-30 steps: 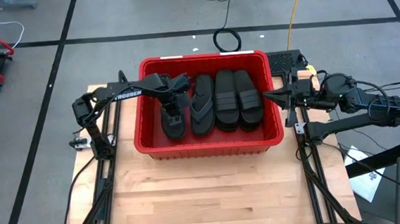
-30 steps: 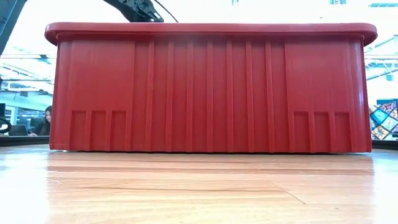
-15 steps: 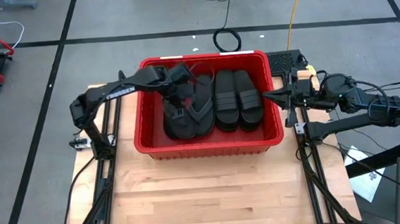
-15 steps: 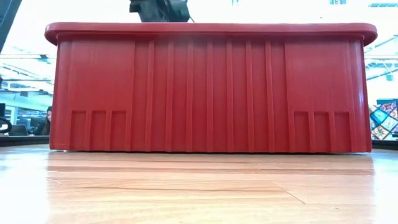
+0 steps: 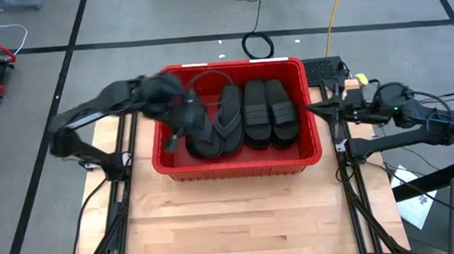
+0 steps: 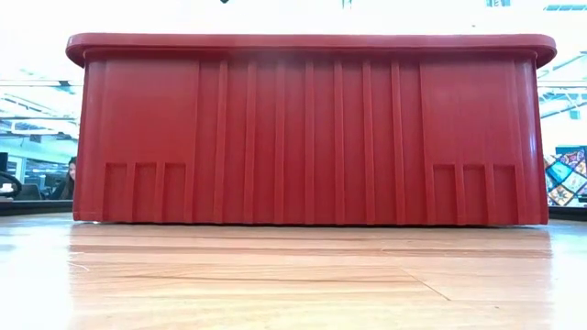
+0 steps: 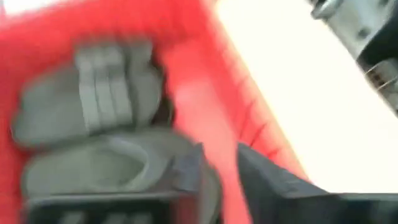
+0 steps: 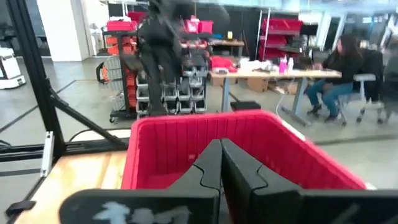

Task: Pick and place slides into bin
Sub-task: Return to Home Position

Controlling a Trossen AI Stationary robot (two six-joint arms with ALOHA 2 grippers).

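At table [image 6: 275,284] level, bin [image 6: 312,128] hides slides [image 5: 258,113] visible overhead.

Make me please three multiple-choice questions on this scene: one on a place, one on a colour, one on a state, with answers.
1. Where is the left gripper?
A. Above the slides in the bin's left part
B. In front of the bin
C. Beside the bin's right rim

2. What colour is the bin?
A. Blue
B. Red
C. Grey

3. How are the right gripper's fingers?
A. Wide open
B. Shut on a slide
C. Shut, holding nothing

Answers: 1 A, the high view shows it over the left part. 2 B, its walls are red in every view. 3 C, the right wrist view shows the fingers meeting, nothing between them.
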